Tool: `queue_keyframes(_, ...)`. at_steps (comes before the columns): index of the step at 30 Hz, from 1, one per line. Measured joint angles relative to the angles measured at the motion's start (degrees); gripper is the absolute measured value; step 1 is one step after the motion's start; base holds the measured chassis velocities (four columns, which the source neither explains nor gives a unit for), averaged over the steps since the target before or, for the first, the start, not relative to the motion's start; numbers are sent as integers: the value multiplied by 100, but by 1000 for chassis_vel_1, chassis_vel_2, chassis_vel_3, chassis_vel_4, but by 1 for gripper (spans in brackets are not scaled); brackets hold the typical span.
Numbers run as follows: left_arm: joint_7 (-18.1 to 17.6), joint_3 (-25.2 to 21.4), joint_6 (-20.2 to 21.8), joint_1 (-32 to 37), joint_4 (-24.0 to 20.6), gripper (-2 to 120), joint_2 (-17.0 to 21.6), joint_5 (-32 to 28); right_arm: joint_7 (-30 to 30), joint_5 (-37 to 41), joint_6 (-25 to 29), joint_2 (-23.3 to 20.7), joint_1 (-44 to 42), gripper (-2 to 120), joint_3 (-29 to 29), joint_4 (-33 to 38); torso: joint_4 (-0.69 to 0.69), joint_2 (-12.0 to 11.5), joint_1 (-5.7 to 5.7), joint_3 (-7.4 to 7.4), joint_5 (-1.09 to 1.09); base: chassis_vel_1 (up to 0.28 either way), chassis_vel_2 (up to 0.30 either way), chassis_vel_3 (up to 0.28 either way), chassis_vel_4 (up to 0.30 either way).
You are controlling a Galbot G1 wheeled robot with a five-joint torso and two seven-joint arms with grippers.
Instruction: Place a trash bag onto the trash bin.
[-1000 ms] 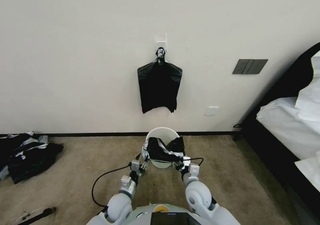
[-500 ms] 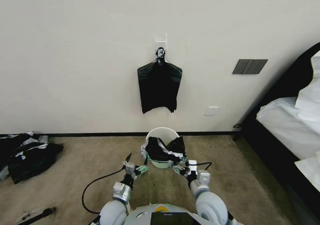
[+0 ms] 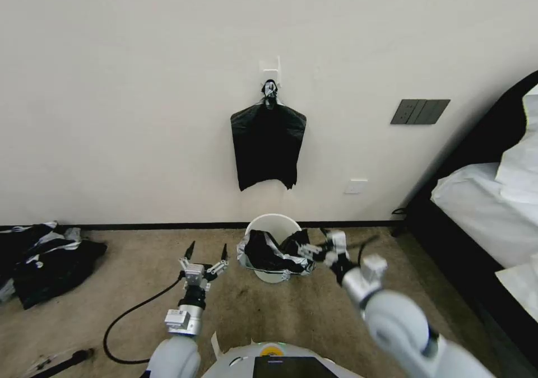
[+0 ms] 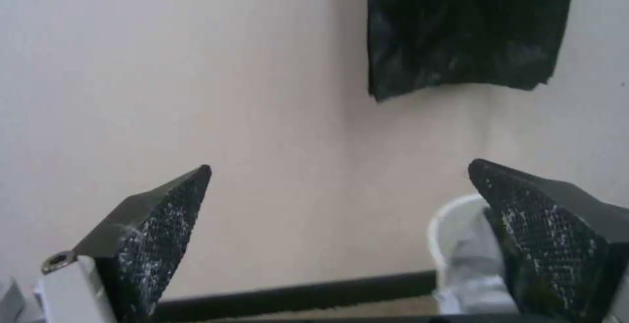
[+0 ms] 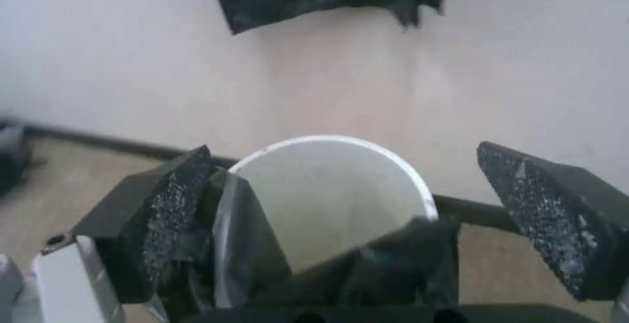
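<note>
The cream-white trash bin (image 3: 273, 220) stands on the carpet against the wall. The glossy black trash bag (image 3: 268, 253) lies over its near rim and hangs into it, while the far rim is bare. My left gripper (image 3: 206, 251) is open, up in the air left of the bin and apart from it. My right gripper (image 3: 317, 246) is open, just right of the bin's rim. In the right wrist view the right gripper (image 5: 342, 147) frames the trash bin (image 5: 328, 185), with the trash bag (image 5: 245, 234) crumpled in front. The left gripper (image 4: 339, 165) faces the wall, with the trash bin (image 4: 449, 224) at the edge.
A bundle of black bags (image 3: 268, 145) hangs from a wall hook above the bin. A black-and-white cloth heap (image 3: 47, 260) lies on the floor at the left. A bed (image 3: 487, 210) stands at the right. A black cable (image 3: 131, 313) loops over the carpet beside my left arm.
Both grippers have drawn away from the bag's near edge. The left one swung out to the left, the right one rose almost straight up. The bag stays on the bin.
</note>
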Motion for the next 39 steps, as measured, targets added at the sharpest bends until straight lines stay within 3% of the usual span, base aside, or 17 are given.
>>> queue_keyframes(5,127,-189,19,114,-119,100,-36,126,-524,399,-700,-284,1037,100,-261,-531,-2,0,0,0,-3,0,0,0,0)
queue_keyframes(13,295,-449,-58,409,-312,100,-180,316,-1314,792,-1528,-435,3509,100,-1849,-2461,-2,0,0,0,-6,0,0,0,0)
queue_keyframes(18,315,-479,-263,502,-314,100,-263,443,-1552,800,-1607,-304,4081,100,-2322,-2957,-3,0,0,1,0,0,0,0,0)
queue_keyframes(20,356,-494,-601,678,-297,100,-467,559,-1924,423,-1625,7,4728,100,-2807,-3631,1,0,0,1,-4,0,0,0,0)
queue_keyframes(21,356,-494,-601,678,-297,100,-467,559,-1924,423,-1625,7,4728,100,-2807,-3631,1,0,0,1,-4,0,0,0,0)
queue_keyframes(24,362,-586,-840,967,-392,100,-687,609,-2511,-125,-1625,375,5459,100,-3465,-4688,-2,0,0,1,-2,0,0,0,0)
queue_keyframes(33,351,-566,-896,1040,-472,100,-683,736,-3467,-804,-1599,565,6302,100,-4441,-5920,-3,0,0,0,-3,0,0,0,0)
queue_keyframes(39,347,-445,-900,1040,-460,100,-682,836,-3725,-959,-1566,726,6449,100,-4709,-6247,-2,0,0,0,-3,0,0,0,0)
